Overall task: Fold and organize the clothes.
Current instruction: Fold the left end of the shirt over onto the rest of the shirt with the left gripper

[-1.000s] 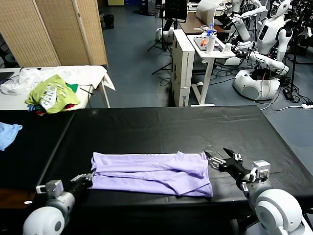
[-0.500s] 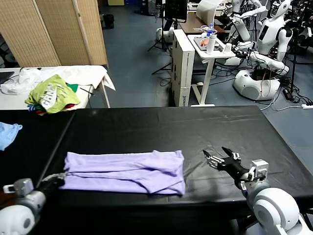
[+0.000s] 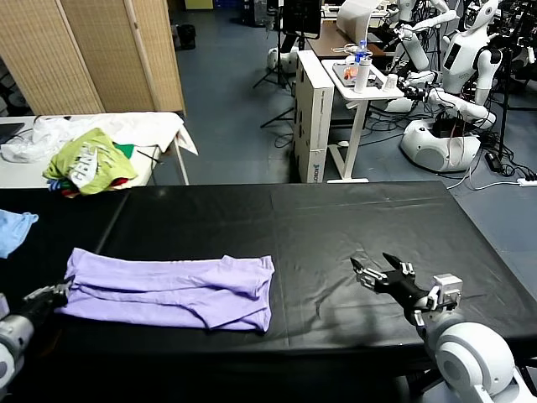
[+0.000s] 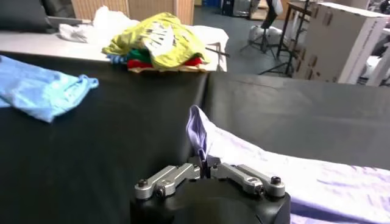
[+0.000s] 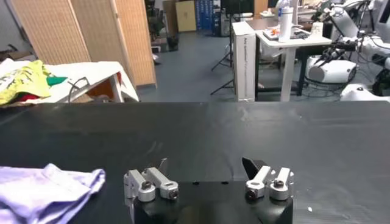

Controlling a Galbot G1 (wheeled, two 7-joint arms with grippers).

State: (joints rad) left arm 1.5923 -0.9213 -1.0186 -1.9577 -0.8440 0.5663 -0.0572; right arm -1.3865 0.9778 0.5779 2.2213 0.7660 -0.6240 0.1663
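- T-shirt (image 3: 168, 291) lies folded into a long flat band on the black table (image 3: 336, 227), at the table's left front, its long axis running left-right.
- Left gripper (image 3: 52, 294) at the shirt's left end, low at table level; fingers clenched on the shirt's edge, a corner of lavender fabric (image 4: 199, 131) sticking up between them in the left wrist view.
- Right gripper (image 3: 379, 277) hovers over bare table at the right front, well apart from the shirt's right end; fingers spread, grasping nothing.
- In the right wrist view the shirt's right end (image 5: 49, 189) shows off to one side, clear of the right fingers (image 5: 251, 167).
- Blue cloth (image 3: 15, 229) at the table's far left edge, apart from the shirt.
- Yellow-green heap (image 3: 88, 161) on a white side table (image 3: 159, 126) behind.
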